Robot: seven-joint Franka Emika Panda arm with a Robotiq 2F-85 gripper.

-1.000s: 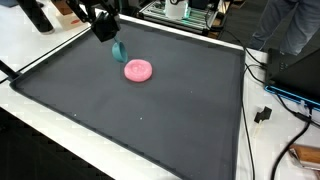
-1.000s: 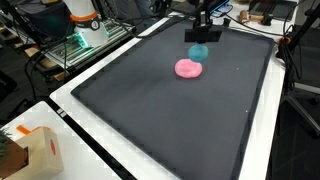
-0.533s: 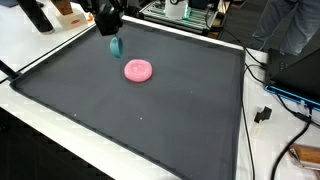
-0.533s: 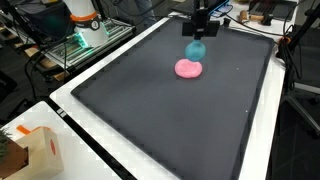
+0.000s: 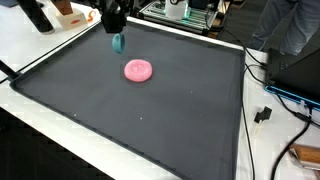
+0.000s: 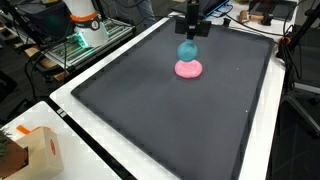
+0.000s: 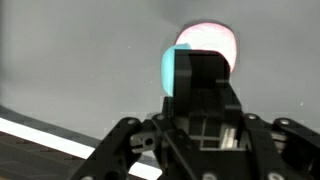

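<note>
The gripper (image 6: 189, 37) holds a teal object (image 6: 187, 51), perhaps a cup, in its jaws near a pink disc (image 6: 188, 69). Seemingly mid-carry; lowering needs clearance.

My bench: dark grey mat (image 5: 150, 120) over white tabletop (image 5: 35, 45). Cables (image 5: 262, 72) trail off one edge. Cardboard box (image 6: 40, 150) at corner. Cluttered equipment racks (image 5: 180, 12) behind. Even light.

The black mat (image 5: 150, 120) is left open across its near and middle parts. One pink disc (image 5: 138, 70) is set toward the far side. Space above the far edge is taken by the gripper (image 5: 117, 37), clamped on a teal piece (image 5: 118, 44). Cables (image 5: 262, 75) are laid beside the mat.
</note>
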